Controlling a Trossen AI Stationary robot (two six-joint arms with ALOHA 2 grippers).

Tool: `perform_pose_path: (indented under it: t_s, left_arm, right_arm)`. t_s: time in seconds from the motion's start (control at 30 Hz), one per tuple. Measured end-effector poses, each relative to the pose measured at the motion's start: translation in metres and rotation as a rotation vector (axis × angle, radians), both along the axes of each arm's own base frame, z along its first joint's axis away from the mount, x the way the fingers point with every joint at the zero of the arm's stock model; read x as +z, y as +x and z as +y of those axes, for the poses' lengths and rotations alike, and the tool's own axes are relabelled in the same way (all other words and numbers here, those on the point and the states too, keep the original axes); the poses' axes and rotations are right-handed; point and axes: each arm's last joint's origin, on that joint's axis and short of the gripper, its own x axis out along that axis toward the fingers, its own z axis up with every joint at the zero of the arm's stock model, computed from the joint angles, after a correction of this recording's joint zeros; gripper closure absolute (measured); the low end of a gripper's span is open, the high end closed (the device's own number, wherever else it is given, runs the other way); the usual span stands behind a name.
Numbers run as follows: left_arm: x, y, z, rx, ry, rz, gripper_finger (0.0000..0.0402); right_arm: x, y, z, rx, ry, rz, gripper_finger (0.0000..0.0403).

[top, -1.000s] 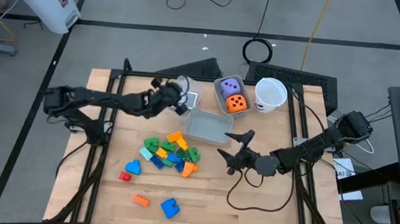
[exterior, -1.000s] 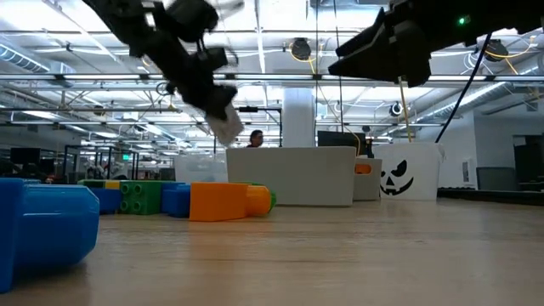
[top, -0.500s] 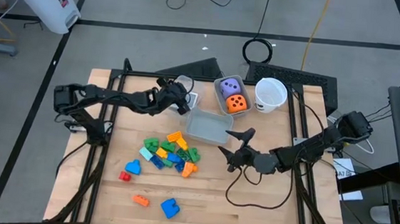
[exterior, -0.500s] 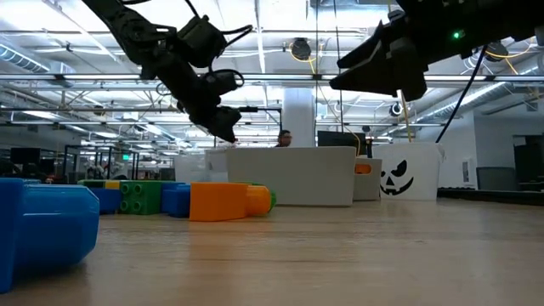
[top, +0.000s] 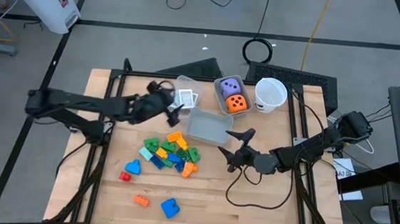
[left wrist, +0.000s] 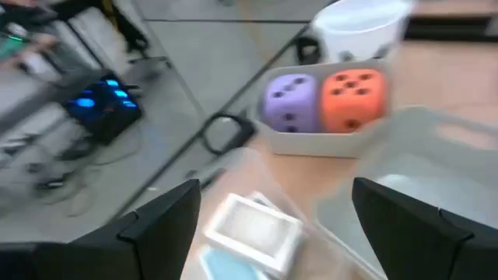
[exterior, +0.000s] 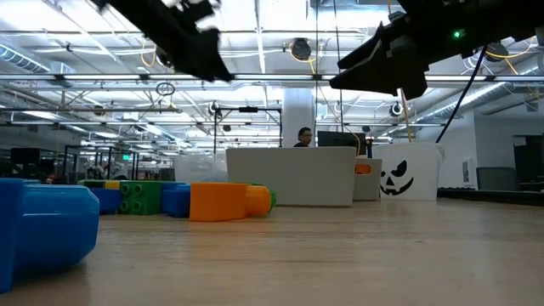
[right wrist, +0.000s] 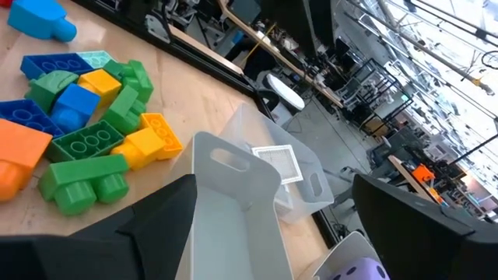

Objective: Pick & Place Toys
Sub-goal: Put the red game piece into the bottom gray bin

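Observation:
A white patterned card (top: pixel 185 96) lies flat in a small clear bin (top: pixel 182 81) at the table's far middle; the left wrist view shows the card (left wrist: pixel 250 226) too. My left gripper (top: pixel 173 111) hovers open just short of that bin, on its near-left side, holding nothing. A pile of coloured blocks (top: pixel 169 152) lies mid-table, and loose blocks (top: pixel 169 208) sit nearer the front edge. A purple die (left wrist: pixel 292 106) and an orange die (left wrist: pixel 350 101) sit side by side in another bin. My right gripper (top: pixel 232 145) stands open to the right of the pile, with nothing between its fingers.
A larger grey bin (top: pixel 206 125) stands between the two grippers. A white cup (top: pixel 271 93) stands at the far right, beside the dice bin (top: pixel 216 100). A black cable loops under the right arm. Bare wood shows along the near right of the table.
My left gripper has opened and let go of the white card, which now lies in the small clear bin. The gripper has then risen and drawn back toward the table's left and near side.

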Motion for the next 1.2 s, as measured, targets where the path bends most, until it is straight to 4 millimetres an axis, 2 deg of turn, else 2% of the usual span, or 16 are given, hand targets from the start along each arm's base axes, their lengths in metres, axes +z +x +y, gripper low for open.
perform_pose_path:
  t_s: [0.1,0.2,0.33,0.4,0.53,0.73,1.0,1.2]
  left_arm:
    - [0.013,-0.021,-0.024,-0.061,-0.083,-0.045,0.0068]
    - [0.016,-0.044,-0.044,-0.162,-0.223,-0.026,0.0073]
    - [0.007,-0.07,-0.067,-0.302,-0.536,0.109,0.008]
    - [0.001,-0.079,-0.078,-0.318,-0.722,0.195,0.0083]
    - [-0.013,-0.095,-0.101,-0.157,-0.985,0.349,0.0092]
    - [-0.031,-0.109,-0.128,0.218,-1.142,0.466,0.0107]
    - [-0.054,-0.112,-0.162,0.421,-1.157,0.551,0.0123]
    - [-0.068,-0.112,-0.175,0.53,-1.139,0.616,0.0128]
  right_arm:
    - [0.0,0.0,0.0,0.0,0.004,-0.002,0.0078]
    - [0.0,0.0,0.0,0.0,0.007,-0.004,0.0078]
    - [0.0,0.0,0.001,0.0,0.025,-0.015,0.0078]
    - [0.001,-0.001,0.002,0.006,0.029,-0.022,0.0078]
    - [0.003,-0.002,0.007,0.027,0.036,-0.043,0.0078]
    - [0.007,-0.003,0.013,0.071,0.042,-0.072,0.0078]
    - [0.008,-0.005,0.019,0.104,0.04,-0.083,0.0078]
    - [0.009,-0.004,0.019,0.117,0.043,-0.085,0.0078]
